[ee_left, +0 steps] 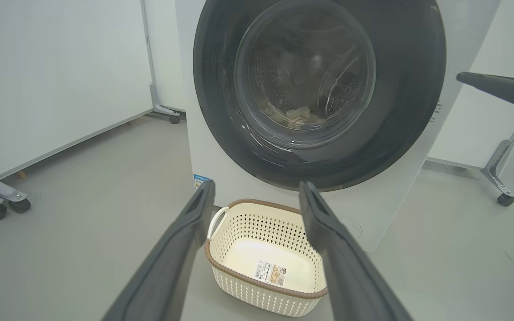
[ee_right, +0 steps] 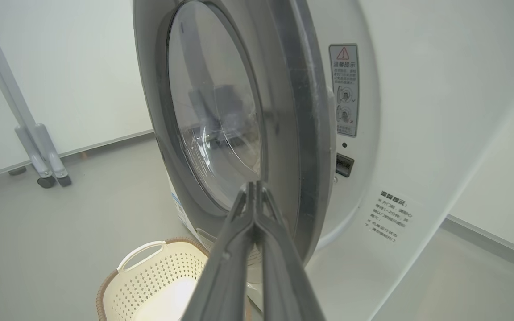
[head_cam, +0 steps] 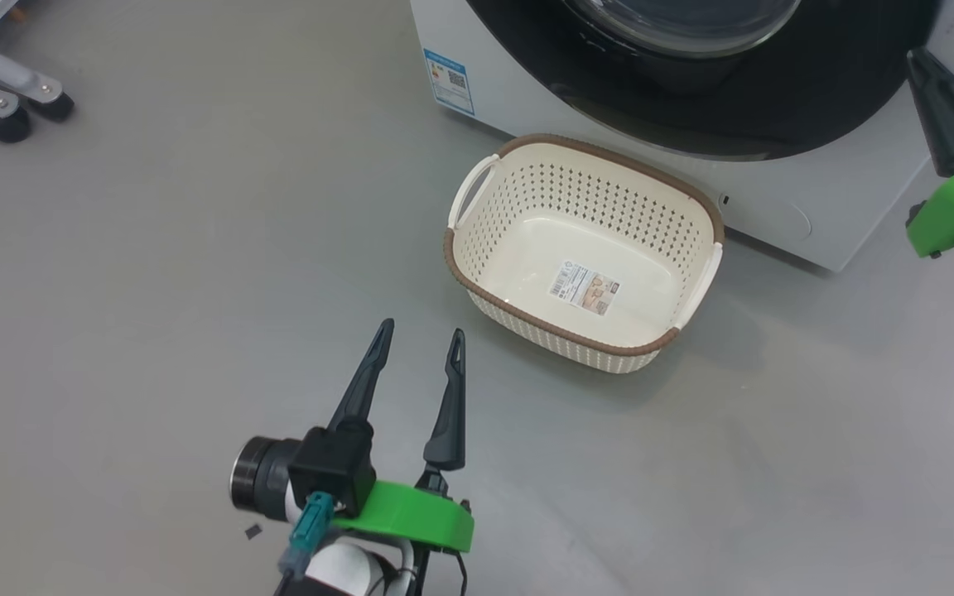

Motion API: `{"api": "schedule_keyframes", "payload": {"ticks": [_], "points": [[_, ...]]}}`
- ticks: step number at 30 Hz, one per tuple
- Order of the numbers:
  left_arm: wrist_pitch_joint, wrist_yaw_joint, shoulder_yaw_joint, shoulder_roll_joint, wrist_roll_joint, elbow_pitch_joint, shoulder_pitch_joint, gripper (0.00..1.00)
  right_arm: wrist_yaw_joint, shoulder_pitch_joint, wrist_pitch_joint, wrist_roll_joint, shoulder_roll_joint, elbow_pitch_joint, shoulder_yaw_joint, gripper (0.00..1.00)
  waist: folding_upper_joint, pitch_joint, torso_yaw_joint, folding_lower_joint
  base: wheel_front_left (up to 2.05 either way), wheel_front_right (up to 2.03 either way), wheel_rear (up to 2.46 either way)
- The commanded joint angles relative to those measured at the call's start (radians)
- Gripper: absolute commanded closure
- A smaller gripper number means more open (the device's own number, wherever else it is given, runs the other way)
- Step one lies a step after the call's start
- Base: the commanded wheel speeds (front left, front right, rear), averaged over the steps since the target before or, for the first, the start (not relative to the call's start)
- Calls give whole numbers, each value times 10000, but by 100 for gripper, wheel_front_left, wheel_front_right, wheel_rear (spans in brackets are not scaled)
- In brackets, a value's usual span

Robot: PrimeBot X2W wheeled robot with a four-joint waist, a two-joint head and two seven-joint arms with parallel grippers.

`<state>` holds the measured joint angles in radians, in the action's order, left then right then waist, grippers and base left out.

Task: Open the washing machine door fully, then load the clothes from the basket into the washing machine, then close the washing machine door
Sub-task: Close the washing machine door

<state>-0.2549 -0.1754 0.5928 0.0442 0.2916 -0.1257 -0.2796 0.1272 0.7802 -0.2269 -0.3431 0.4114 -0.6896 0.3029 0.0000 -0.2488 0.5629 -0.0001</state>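
Head view: your basket [head_cam: 527,190] sits empty before the washer [head_cam: 775,207]. Your left gripper [head_cam: 421,329] is spread wide and holds nothing.

Left wrist view: the clothes [ee_left: 299,117] lie in the drum behind the door [ee_left: 221,111].

Right wrist view: your right gripper [ee_right: 254,183], fingers pressed together, points at the door's rim. The door looks slightly ajar, so push squarely near the latch side until it seats.

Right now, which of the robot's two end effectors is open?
The left end effector, low in the head view near the basket: its dark fingers stand spread apart. The right end effector has fingers pressed together near the washing machine door.
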Motion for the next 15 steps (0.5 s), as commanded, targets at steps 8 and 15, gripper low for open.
{"api": "schedule_keyframes", "payload": {"ticks": [8,15], "points": [[-68,-239,-304,60,-62,876,9,0,35,1449,-21,-105,160,-775,660,100,0,-595,102,1,0,0,0],[-68,-524,-24,60,-21,1249,37,0,35,2389,-129,-362,356,-1648,1429,100,0,-935,129,1,-8,-8,-8]]}}
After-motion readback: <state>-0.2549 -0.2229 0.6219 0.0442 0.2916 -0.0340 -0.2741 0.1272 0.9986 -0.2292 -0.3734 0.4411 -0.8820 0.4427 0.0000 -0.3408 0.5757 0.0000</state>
